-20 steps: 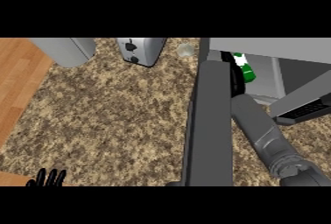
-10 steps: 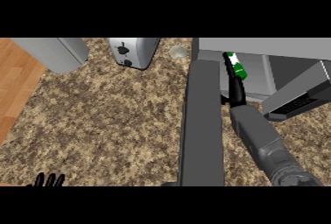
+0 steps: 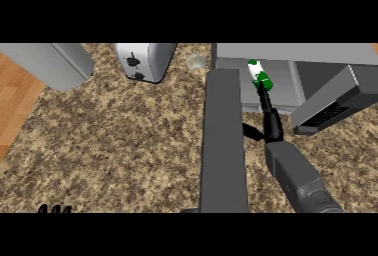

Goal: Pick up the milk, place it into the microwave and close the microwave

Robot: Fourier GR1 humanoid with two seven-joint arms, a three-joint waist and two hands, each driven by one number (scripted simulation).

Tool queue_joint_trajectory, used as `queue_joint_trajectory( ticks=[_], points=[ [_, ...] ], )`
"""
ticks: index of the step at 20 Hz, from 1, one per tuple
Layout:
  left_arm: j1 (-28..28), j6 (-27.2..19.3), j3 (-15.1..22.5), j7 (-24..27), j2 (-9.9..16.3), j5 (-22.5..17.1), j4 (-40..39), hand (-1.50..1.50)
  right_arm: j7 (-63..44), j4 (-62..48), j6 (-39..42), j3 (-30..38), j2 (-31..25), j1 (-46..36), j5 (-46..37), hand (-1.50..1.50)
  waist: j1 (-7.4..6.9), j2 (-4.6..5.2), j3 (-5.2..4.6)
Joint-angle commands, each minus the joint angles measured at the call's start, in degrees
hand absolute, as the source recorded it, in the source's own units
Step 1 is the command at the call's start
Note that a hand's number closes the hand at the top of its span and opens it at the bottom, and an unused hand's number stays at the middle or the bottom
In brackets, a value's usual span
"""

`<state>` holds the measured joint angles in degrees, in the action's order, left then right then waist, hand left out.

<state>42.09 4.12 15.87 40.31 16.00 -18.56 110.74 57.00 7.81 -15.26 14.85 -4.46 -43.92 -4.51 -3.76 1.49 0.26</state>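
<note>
The milk [image 3: 258, 76], a small white and green carton, is inside the open microwave [image 3: 295, 53] at the upper right, near its left wall. My right hand [image 3: 270, 123] reaches into the opening from below. Its fingers [image 3: 263, 100] run straight up to the carton's near end and the thumb sticks out to the left, away from the carton. The microwave's dark grey door [image 3: 222, 145] is swung open toward me, just left of my right forearm. Only the fingertips of my left hand [image 3: 55, 208] show, at the lower left edge.
A silver toaster [image 3: 145, 60] stands at the back, with a big grey rounded vessel [image 3: 52, 63] to its left. A small pale object [image 3: 196, 61] lies between toaster and microwave. A grey panel with dark vents [image 3: 330, 106] juts out right of the opening. Wooden floor [image 3: 13, 110] lies left of the counter.
My right hand has let go of the milk and is drawing back out of the microwave, and the fingers have straightened out. The view has shifted slightly. The left hand has stayed put.
</note>
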Motion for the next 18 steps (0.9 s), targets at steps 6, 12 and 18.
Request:
queue_joint_trajectory(
  ticks=[6, 12, 18],
  points=[
    [-0.6, -0.4, 0.0, -1.4, -0.1, 1.1, -2.2, -1.50, 3.4, 1.3, 12.1, -0.6, -1.3, 4.6, 0.3, -1.50, 2.56, -1.15, -0.19],
    [-1.9, -2.3, 2.7, -6.0, 0.2, 4.7, 0.4, -1.50, 7.6, 3.4, 18.3, -3.1, -3.3, 12.3, -1.4, -1.50, 3.32, -1.34, -0.20],
    [-5.6, -2.0, 6.5, -4.9, -2.9, 7.1, -6.4, -1.50, 10.6, 7.7, 19.5, -2.4, -5.4, 20.5, 0.3, -1.50, 3.82, -1.49, -0.25]
  ],
)
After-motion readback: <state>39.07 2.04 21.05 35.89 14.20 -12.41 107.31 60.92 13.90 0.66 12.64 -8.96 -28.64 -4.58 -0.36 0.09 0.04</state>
